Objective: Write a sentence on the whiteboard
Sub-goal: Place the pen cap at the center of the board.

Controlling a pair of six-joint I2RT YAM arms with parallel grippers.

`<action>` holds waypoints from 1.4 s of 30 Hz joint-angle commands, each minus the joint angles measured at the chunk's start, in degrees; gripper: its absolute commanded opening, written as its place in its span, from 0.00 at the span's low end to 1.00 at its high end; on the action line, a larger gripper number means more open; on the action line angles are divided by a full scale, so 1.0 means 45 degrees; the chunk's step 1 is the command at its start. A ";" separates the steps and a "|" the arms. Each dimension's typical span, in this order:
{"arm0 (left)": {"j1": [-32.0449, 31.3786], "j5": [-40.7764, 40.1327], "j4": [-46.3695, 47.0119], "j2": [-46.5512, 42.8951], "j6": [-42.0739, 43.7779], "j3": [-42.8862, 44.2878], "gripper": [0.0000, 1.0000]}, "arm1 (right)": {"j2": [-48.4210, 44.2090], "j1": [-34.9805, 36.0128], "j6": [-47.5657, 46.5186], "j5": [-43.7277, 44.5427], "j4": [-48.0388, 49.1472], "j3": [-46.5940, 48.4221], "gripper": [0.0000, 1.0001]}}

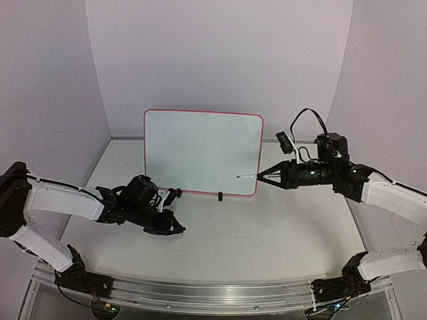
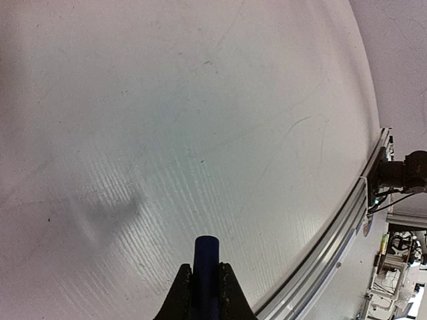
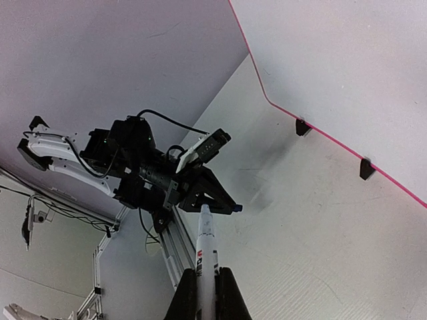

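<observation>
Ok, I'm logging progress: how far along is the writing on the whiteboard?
Done: the right fingers grip the marker; the left fingers hold a dark blue piece, possibly its cap. In hand: the marker tip sits near the lower right of the whiteboard. Left: all the writing; the board looks blank.

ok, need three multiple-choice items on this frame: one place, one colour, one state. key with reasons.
1. Where does the marker pen tip point?
A) at the lower right part of the whiteboard
B) at its top left corner
C) away from the board

2. What colour is the board's rim?
A) green
B) red
C) black

3. What is the left gripper doing?
A) open, empty
B) shut on a dark blue piece
C) gripping the board

Key:
1 A: the top view shows the right gripper holding the pen level, tip by the lower right part.
2 B: a thin red line borders the board.
3 B: the left wrist view shows its fingers closed on the piece.
</observation>
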 commanded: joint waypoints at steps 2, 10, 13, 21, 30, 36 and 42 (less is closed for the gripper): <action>0.0047 0.0069 -0.0035 0.1038 -0.0228 0.0284 0.03 | 0.0378 0.0199 -0.0378 0.0610 0.0026 0.0005 0.00; 0.0046 -0.0509 -0.0936 0.1468 -0.0438 0.0553 0.42 | 0.0643 0.0446 -0.0574 0.0878 0.0019 0.0137 0.00; 0.0077 -0.0717 -0.1235 0.1240 -0.0386 0.0590 0.66 | 0.0564 0.0474 -0.0644 0.0982 -0.0341 0.0173 0.00; 0.0557 -0.1540 -0.3068 0.0478 0.0218 0.1272 0.96 | 0.0508 0.0485 -0.0902 0.1381 -0.0651 0.0320 0.00; 0.0613 -0.4559 -0.3319 0.0207 0.1078 0.2135 0.98 | 0.0523 0.0515 -0.0599 0.3359 -0.0727 0.0671 0.00; 0.0632 -0.5335 -0.1946 0.2270 0.1516 0.3520 0.93 | 0.0063 0.0796 0.0010 0.5689 0.0316 0.0340 0.00; 0.0633 -0.6384 -0.1311 0.3292 0.1742 0.4115 0.87 | 0.0224 0.0796 0.0121 0.5913 0.0616 -0.0001 0.00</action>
